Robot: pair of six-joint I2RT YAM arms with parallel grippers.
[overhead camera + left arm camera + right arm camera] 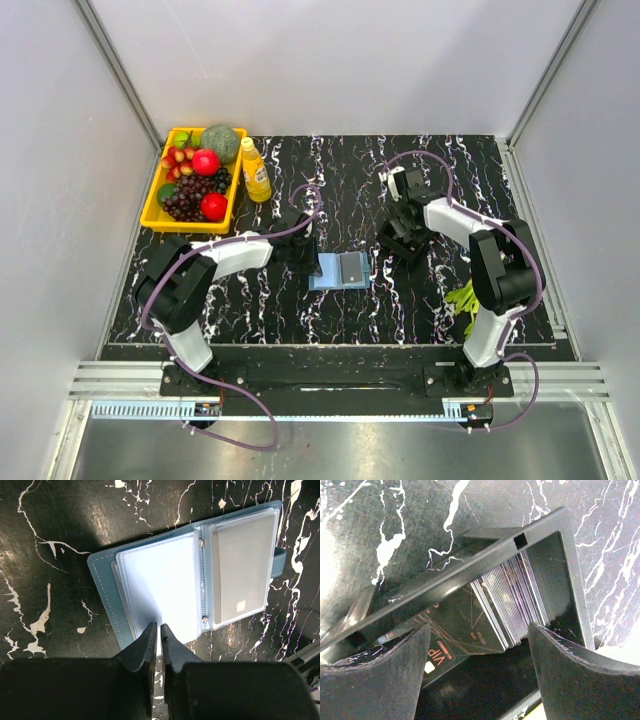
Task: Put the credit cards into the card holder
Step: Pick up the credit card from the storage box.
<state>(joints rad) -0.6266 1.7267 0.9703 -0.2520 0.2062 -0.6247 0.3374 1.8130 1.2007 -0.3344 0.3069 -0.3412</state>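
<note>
Presently, left gripper (pixel 157 628) pinching card holder (pixel 102 575) (a clear sleeve (pixel 157 577)), right gripper (pixel 479 630) spread wide over credit cards (pixel 511 597)

"VIP" on dark card (pixel 455 625); small print beside it unreadable.

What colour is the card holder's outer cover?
The card holder is teal-blue with pale stitching along the edge; the left wrist view shows it best.

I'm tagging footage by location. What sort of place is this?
Probably a robotics lab test cell: white panels on aluminium framing enclose a black marbled table, with a left arm and right arm bolted at its near edge.
</note>
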